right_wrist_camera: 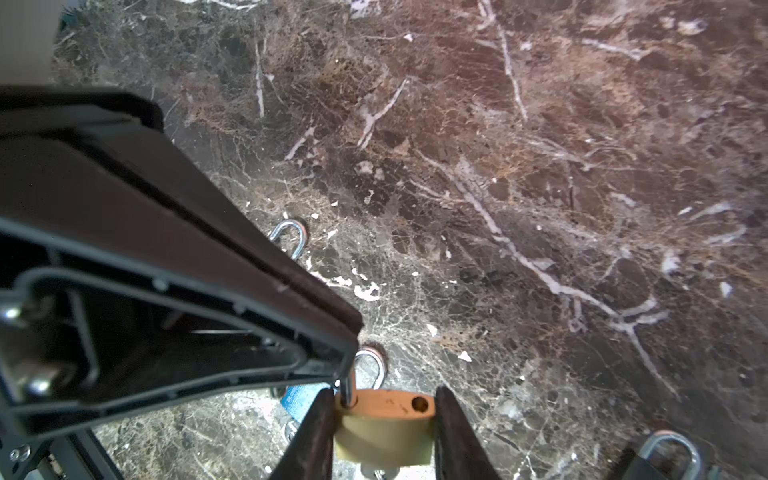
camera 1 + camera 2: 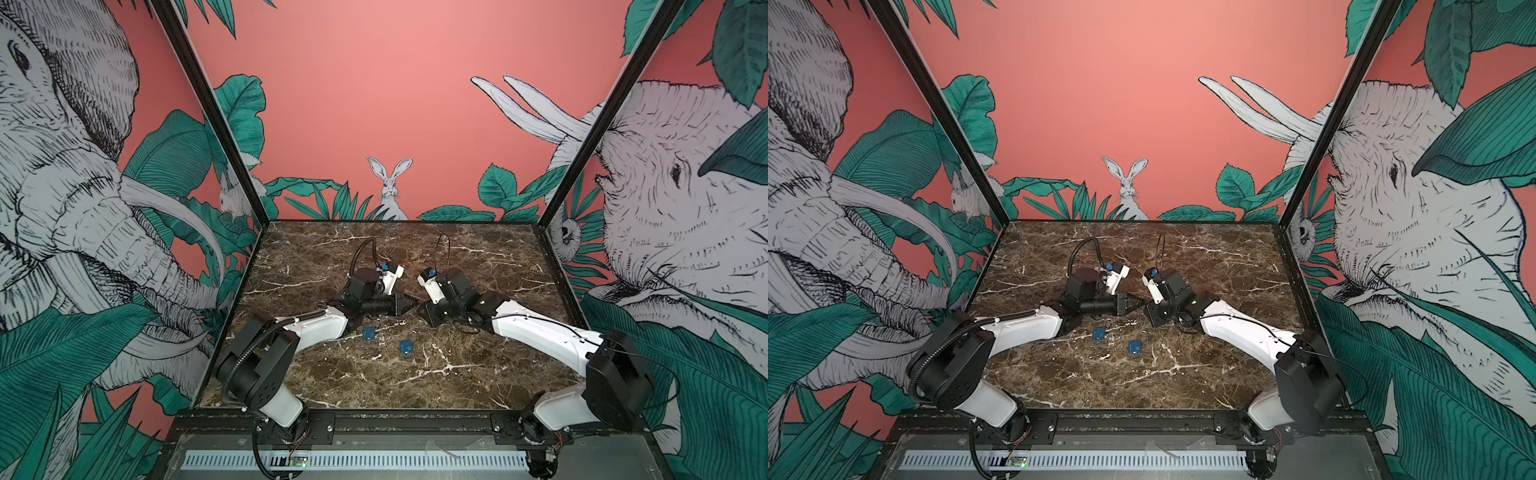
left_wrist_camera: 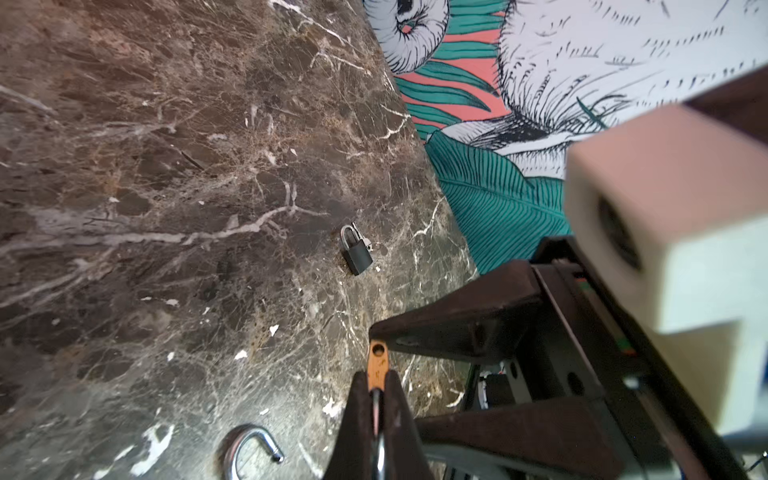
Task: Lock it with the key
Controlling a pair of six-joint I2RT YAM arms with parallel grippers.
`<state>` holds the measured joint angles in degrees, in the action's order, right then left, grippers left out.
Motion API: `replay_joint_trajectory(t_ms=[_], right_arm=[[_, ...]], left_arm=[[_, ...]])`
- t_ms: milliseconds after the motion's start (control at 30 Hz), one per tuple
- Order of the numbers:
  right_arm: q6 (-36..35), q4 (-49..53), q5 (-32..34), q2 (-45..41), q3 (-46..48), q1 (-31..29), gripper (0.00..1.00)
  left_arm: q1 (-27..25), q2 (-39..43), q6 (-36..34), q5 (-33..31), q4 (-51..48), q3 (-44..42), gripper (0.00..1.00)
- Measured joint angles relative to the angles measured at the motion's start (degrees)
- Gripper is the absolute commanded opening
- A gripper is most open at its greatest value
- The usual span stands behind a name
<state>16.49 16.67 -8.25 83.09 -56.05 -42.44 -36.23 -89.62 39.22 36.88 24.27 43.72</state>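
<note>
Padlock (image 1: 382, 436) sits clamped in my right gripper (image 1: 384, 394); my left gripper (image 3: 375, 377) is pinched tight on its open shackle (image 1: 348, 388).

Left arm (image 2: 320, 328) and right arm (image 2: 540, 332): white shells, black joint housings. A ribbed black hose (image 2: 253, 345) follows the left, a thin cable (image 2: 536, 317) the right.

Both top views are bright, with soft, even light from above. The walls (image 2: 395, 83) look straight near the edges, unlike a fish-eye picture. Shadows on the marble table (image 2: 415, 374) are faint. In the wrist views the marble is sharp, but close things are blurry: the white block (image 3: 665, 208) and the padlock (image 1: 386, 432). A metal loop (image 1: 286, 224) shines with a spot of white glare.
</note>
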Motion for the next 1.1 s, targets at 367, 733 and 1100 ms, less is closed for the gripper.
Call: replay_joint_trajectory(t_ms=[367,733,1100], right_arm=[[-0.55,-9.7,6.21,-10.25,7.98,0.0,0.59],[-9.6,-24.2,-0.44,-23.89,18.56,0.2,0.49],[-10.95,-28.94,-6.54,-18.53,16.02,0.22,0.43]], left_arm=[[0.87,-0.07,14.75,-8.48,7.04,-4.09,0.0],[1.18,6.82,49.03,-19.67,23.82,-13.33,0.0],[0.92,12.0,52.96,-19.12,24.0,-11.19,0.0]])
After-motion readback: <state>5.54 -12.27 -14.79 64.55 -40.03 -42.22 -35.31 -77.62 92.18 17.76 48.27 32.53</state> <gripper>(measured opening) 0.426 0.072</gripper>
